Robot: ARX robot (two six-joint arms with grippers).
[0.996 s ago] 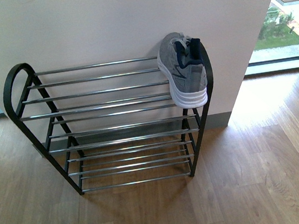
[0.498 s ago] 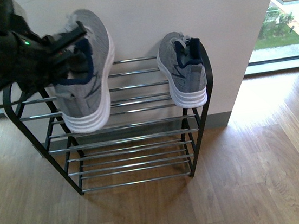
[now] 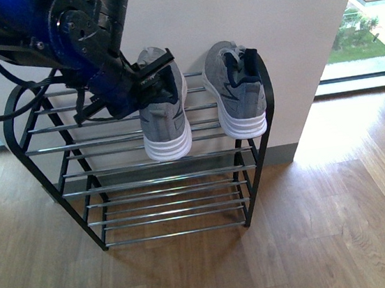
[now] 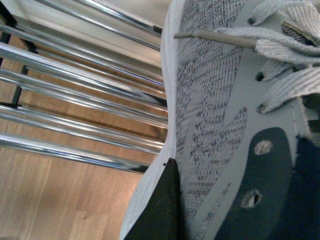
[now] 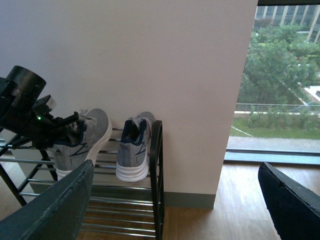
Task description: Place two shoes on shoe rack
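One shoe (image 3: 236, 89) on rack (image 3: 182, 177), left claw (image 3: 145, 86) clamped on second shoe (image 3: 165, 123) — right claw (image 5: 175, 167) spread wide, empty.

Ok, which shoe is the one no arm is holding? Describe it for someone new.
Start at the black-framed rack against the white wall. Two grey sneakers are at its top tier; yours is the right shoe, tight against the rack's right end loop. Unlike the left shoe, which the left gripper clamps by the collar, no gripper touches it.
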